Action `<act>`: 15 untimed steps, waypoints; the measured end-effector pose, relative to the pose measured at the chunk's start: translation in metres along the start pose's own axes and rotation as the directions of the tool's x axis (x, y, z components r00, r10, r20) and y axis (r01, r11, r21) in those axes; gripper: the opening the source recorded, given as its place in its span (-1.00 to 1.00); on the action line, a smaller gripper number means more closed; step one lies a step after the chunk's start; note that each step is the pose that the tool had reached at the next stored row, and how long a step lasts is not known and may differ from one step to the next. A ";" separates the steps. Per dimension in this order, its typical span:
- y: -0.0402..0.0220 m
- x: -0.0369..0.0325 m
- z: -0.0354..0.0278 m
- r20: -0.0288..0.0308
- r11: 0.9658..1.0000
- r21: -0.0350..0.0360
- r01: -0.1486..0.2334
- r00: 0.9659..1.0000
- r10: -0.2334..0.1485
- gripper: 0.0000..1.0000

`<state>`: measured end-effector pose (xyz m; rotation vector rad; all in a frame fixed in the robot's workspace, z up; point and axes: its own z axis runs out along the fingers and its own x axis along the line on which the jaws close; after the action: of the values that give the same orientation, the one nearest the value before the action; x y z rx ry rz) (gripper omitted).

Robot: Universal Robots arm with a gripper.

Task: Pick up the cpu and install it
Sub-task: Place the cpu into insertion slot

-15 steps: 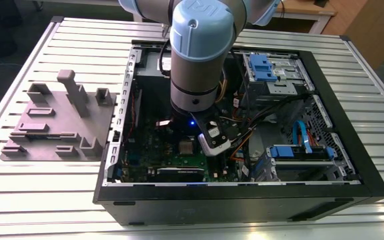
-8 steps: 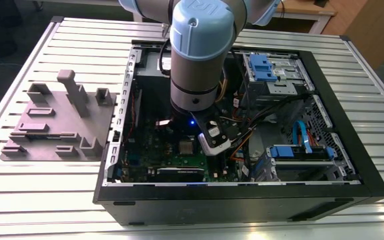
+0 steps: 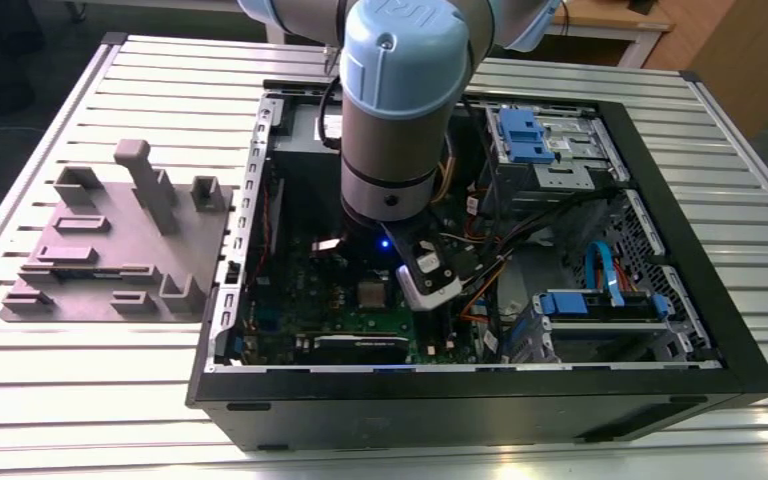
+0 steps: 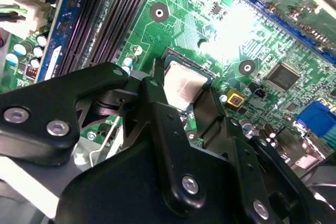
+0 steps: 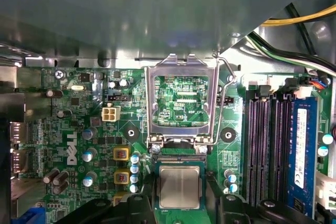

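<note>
The cpu (image 5: 179, 187), a small square chip with a silvery top, lies flat in the motherboard socket (image 5: 154, 178) inside the open computer case (image 3: 478, 385). In both wrist views my gripper (image 4: 181, 98) straddles it, one black finger (image 4: 152, 95) against each of two opposite edges, so it looks shut on the chip. The socket's metal load plate (image 5: 181, 72) stands swung open just beyond the chip, with its wire lever (image 5: 227, 74) raised. In the exterior view the arm (image 3: 391, 120) reaches straight down into the case and the cpu (image 3: 375, 293) shows beside the gripper body.
Memory slots (image 5: 265, 145) run close beside the socket. Cable bundles (image 3: 491, 250) and blue drive bays (image 3: 584, 305) fill the case toward the exterior view's right. A grey stepped fixture block (image 3: 117, 250) sits on the slatted table (image 3: 77, 390) at the exterior view's left.
</note>
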<state>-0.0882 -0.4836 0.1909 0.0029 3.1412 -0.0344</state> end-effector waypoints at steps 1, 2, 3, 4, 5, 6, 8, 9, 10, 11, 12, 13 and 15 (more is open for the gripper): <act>0.0000 0.0000 0.0000 0.000 1.000 0.000 -0.003 1.000 0.003 -0.07; 0.0001 0.0000 0.0001 0.000 1.000 0.000 -0.005 1.000 0.005 -0.07; 0.0003 -0.0001 0.0003 0.000 1.000 0.000 -0.008 1.000 0.008 -0.07; 0.0003 -0.0001 0.0003 0.000 1.000 0.000 -0.010 1.000 0.010 -0.07; 0.0003 -0.0001 0.0003 0.000 1.000 0.000 -0.012 1.000 0.012 -0.07; 0.0003 -0.0001 0.0004 0.000 1.000 0.000 -0.013 1.000 0.013 -0.07; 0.0004 0.0000 0.0005 0.000 1.000 0.000 -0.013 1.000 0.013 -0.07; 0.0004 0.0000 0.0006 0.000 1.000 0.000 -0.013 1.000 0.013 -0.07; 0.0004 0.0000 0.0007 0.000 1.000 -0.001 -0.013 1.000 0.013 -0.07; 0.0004 0.0000 0.0008 0.000 1.000 0.000 -0.013 1.000 0.013 -0.07; 0.0004 -0.0001 0.0009 0.000 1.000 0.000 -0.013 1.000 0.013 -0.07; 0.0004 -0.0001 0.0010 0.000 1.000 0.000 -0.013 1.000 0.013 -0.07; 0.0004 -0.0001 0.0014 0.000 1.000 0.000 -0.013 1.000 0.013 -0.07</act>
<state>-0.0881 -0.4833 0.1896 0.0235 3.1413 -0.0337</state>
